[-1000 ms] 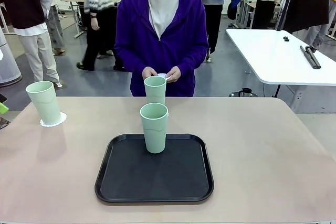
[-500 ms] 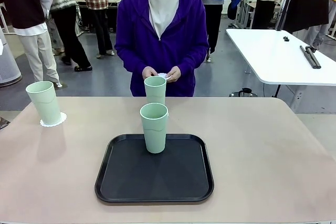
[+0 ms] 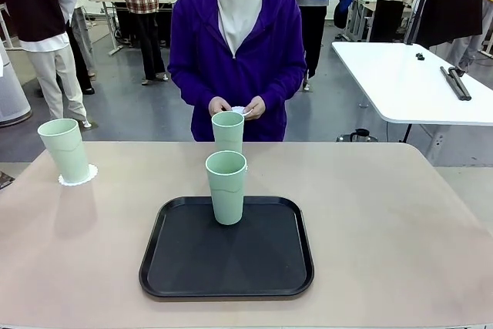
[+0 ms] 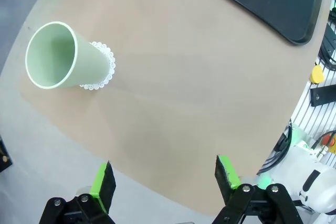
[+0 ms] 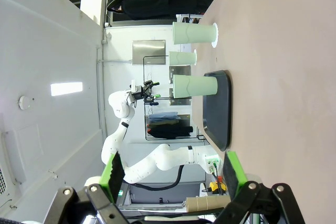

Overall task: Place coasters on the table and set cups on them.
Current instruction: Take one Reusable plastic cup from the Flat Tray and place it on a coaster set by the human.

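Note:
One mint-green cup (image 3: 68,150) stands on a scalloped white coaster (image 3: 78,176) at the far left of the beige table (image 3: 385,221). A second cup (image 3: 226,187) stands upright on the black tray (image 3: 231,267). Behind it a third cup (image 3: 228,130) stands on the table; in the right wrist view this cup (image 5: 194,33) rests on a coaster (image 5: 215,34). The person holds a small white disc (image 3: 240,111) in both hands. My left gripper (image 4: 165,179) hovers open above the table's edge, well back from the left cup (image 4: 63,59) and its coaster (image 4: 102,72). My right gripper (image 5: 173,174) is open, holding nothing.
The tray (image 4: 278,3) fills the table's near middle. A white table (image 3: 408,82) stands off to the back right, and several people walk in the room behind. The right half of the beige table is bare.
A green pad of my left gripper showed at the front view's left edge a second ago and has since moved out of it. The cups, coasters and the person's hands stay put.

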`<state>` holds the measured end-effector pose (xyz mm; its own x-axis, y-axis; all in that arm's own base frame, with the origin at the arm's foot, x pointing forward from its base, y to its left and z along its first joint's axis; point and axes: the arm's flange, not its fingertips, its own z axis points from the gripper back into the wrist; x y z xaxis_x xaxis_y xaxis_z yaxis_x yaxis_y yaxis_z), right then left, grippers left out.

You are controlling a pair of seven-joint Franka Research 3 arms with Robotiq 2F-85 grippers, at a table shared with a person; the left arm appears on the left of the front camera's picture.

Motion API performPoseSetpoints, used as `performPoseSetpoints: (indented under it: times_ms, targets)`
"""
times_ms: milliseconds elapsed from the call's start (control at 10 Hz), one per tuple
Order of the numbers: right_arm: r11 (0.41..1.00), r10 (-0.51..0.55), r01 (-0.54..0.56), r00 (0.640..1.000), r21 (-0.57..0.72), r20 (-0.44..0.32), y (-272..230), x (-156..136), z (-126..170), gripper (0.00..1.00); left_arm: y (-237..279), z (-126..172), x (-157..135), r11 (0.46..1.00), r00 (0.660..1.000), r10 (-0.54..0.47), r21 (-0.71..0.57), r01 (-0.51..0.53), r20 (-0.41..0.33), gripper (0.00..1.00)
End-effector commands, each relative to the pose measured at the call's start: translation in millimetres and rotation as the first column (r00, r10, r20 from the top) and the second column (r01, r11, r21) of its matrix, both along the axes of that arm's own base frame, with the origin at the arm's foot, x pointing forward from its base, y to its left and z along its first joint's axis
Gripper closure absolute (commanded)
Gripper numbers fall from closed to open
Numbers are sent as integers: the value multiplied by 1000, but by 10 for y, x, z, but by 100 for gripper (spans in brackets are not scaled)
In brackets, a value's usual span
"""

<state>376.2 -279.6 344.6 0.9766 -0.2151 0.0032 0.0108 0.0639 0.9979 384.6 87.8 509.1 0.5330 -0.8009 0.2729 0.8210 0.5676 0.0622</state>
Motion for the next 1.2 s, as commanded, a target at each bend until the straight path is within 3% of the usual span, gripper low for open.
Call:
performPoseSetpoints:
  times_ms: [0, 500, 600, 700, 800, 900, 1100]
  targets:
    - [1000, 1, -1, 1000, 4, 1, -4, -4, 9, 0, 14, -15, 22, 1000, 1000, -6, 9, 6, -2, 0]
    - [1000, 1, -1, 1000, 4, 1, -4, -4, 9, 0, 5, -12, 5, 1000, 1000, -5, -6, 5, -1, 0]
    - [1000, 1, -1, 1000, 4, 1, -4, -4, 9, 0, 2, 173, -24, 985, 984, 173, 21, -173, -44, 0]
    - [1000, 1, -1, 1000, 4, 1, -4, -4, 9, 0, -2, 49, -296, 940, 935, 342, 36, -340, -94, 0]
    - [1000, 1, -1, 1000, 4, 1, -4, -4, 9, 0, -51, -27, -544, 894, 887, 447, 39, -445, -115, 0]
    - [1000, 1, -1, 1000, 4, 1, -4, -4, 9, 0, -180, -29, -689, 873, 863, 488, 72, -482, -130, 0]
    - [1000, 1, -1, 1000, 4, 1, -4, -4, 9, 0, -370, -68, -945, 874, 860, 484, 149, -463, -165, 0]
